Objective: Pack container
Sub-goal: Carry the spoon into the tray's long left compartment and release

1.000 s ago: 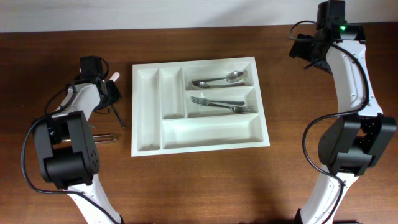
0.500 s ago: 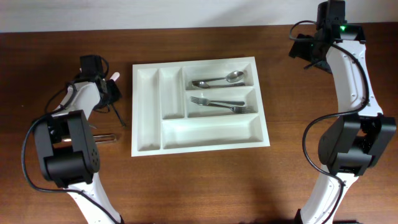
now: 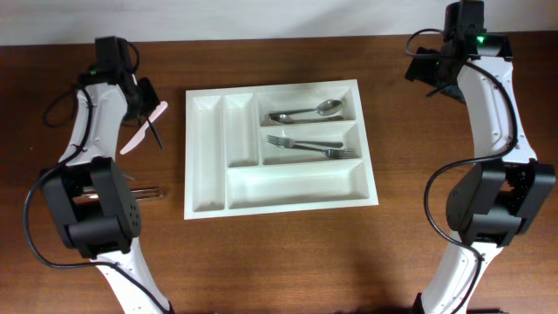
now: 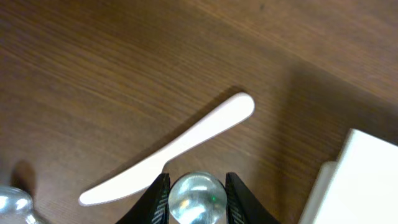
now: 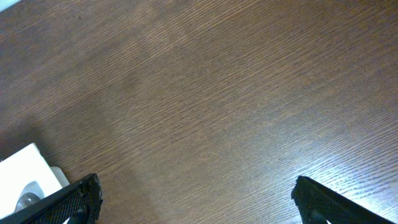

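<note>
The container (image 3: 197, 208), a white cutlery tray, lies mid-table; its corner shows in the left wrist view (image 4: 364, 180) and the right wrist view (image 5: 25, 163). One compartment holds a spoon (image 3: 307, 111), another holds forks (image 3: 314, 146). My left gripper (image 3: 146, 105) (image 4: 196, 190) is left of the tray, off the table, shut on the rounded shiny end of a metal utensil (image 4: 196, 198) whose thin handle (image 3: 156, 133) hangs down. Under it on the wood lies a white plastic knife (image 3: 142, 129) (image 4: 180, 144). My right gripper (image 3: 427, 71) (image 5: 196, 202) stands open over bare wood.
Another metal utensil (image 3: 150, 193) lies on the table by the left arm's base, left of the tray's near corner. A shiny metal piece (image 4: 11, 204) shows at the lower left edge of the left wrist view. The right arm's base stands at the right.
My left gripper has risen and moved toward the table's far edge, carrying the metal utensil. The white knife, partly covered before, now shows whole. The right arm has not moved.
</note>
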